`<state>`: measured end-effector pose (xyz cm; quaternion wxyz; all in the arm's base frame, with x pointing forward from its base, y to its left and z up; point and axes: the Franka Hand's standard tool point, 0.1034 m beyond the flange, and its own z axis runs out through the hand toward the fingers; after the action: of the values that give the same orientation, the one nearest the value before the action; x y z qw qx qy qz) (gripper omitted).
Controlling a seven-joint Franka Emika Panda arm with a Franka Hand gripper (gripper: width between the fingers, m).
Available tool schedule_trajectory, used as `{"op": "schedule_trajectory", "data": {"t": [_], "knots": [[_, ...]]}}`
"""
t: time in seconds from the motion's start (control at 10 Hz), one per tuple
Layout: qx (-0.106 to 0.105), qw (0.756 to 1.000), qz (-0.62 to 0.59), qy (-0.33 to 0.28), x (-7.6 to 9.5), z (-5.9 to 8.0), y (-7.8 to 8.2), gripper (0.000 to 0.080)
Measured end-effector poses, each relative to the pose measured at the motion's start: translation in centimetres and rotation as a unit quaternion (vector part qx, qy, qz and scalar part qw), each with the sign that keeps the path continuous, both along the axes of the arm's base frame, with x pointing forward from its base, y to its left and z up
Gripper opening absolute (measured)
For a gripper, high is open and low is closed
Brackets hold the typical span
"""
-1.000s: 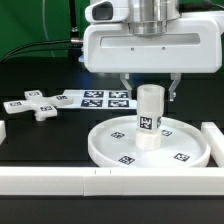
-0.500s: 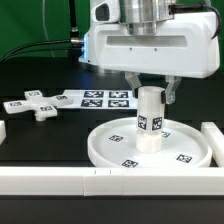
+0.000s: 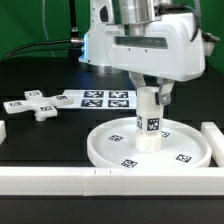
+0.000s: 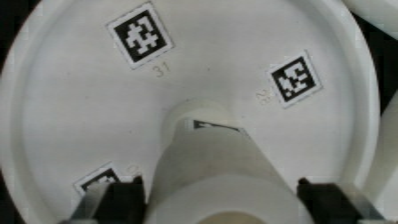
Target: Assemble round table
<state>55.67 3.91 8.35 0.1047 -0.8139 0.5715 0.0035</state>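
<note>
The large rimmed disc [image 3: 110, 155] lies flat on the black table. The short thick cylinder [image 3: 148, 122] stands upright on its central hub. My gripper [image 3: 150, 97] comes down from above, and its fingers [image 3: 163, 97] press on either side of the cylinder's top. In the wrist view the cylinder [image 4: 222, 165] fills the space between the dark fingers [image 4: 121, 197], with the tagged disc [image 4: 214, 60] below it. The small cross-shaped piece [image 3: 35, 105] lies apart, towards the exterior view's left.
The marker board [image 3: 100, 98] lies behind the disc. A long white bar [image 3: 60, 180] runs along the front. Another bar [image 3: 212, 140] stands at the exterior view's right, and a bar end [image 3: 3, 132] shows at its left.
The gripper and wrist have turned about the upright cylinder, so the hand's body now faces at an angle. The disc and the cross-shaped piece have stayed in place.
</note>
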Motion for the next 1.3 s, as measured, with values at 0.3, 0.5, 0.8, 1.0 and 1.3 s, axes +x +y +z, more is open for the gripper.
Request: {"op": "schedule_trajectory", "data": {"t": [0.3,0.5,0.8,1.0,1.3], "knots": [[0.046,0.987,-0.151,0.014,0.12,-0.01,-0.04,0.0412],[0.048,0.985,-0.164,0.018,0.15,0.01,-0.08,0.0412],[0.021,0.998,-0.056,0.011,0.76,0.25,0.40,0.0638],[0.014,1.000,0.011,-0.001,0.67,0.16,0.34,0.0646],[-0.005,0.990,0.139,-0.023,0.67,0.05,0.20,0.0649]]}}
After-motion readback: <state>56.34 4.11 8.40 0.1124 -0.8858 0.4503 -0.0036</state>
